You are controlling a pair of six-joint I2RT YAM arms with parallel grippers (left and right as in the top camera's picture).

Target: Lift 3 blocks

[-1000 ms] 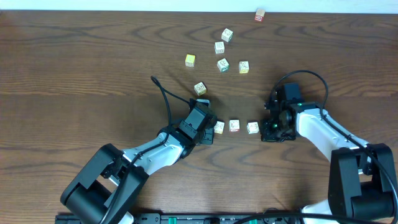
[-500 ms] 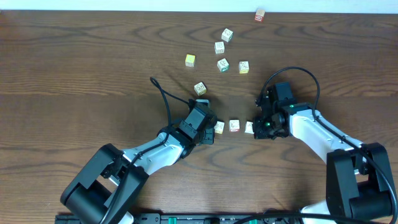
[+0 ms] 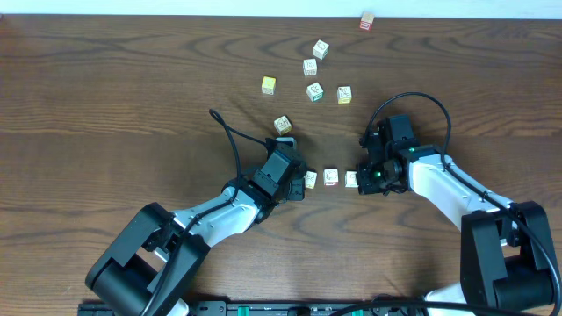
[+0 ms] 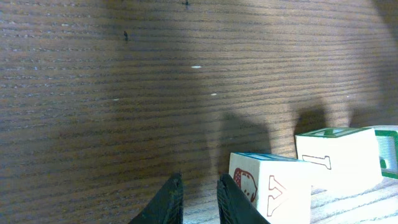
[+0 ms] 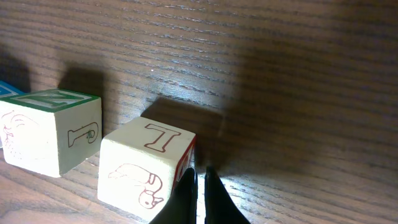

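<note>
**Position of the work.** The three blocks (image 3: 331, 177) lie in a short row on the tabletop (image 3: 105, 105). Take the middle block (image 5: 50, 134) as your reference. The left-end block (image 4: 270, 186) sits just beside it on one side and the right-end block (image 5: 146, 174) just beside it on the other. In the right wrist view the right-end block appears turned a little against the middle block, so the row is not flush. The plain yellow cube (image 3: 268, 84) lies well beyond the middle block, on its far side, and is not part of the lift.

**State of the claws.**
- The left claw (image 4: 199, 193) is released only to a narrow slit with nothing between its fingers. It stands at the outer face of the left-end block.
- The right claw (image 5: 198, 186) is clenched and empty. Its fingers rest against the outer face of the right-end block.

**Handling.** Judge the blocks light, rigid and smooth-faced. No single block is gripped, so only end pressure can hold the row. Apply that pressure to the two outer end faces, at mid-height and in line with the middle block. Off-axis pressure is likely to buckle the row at the middle block. Square the turned block before you lift.
</note>
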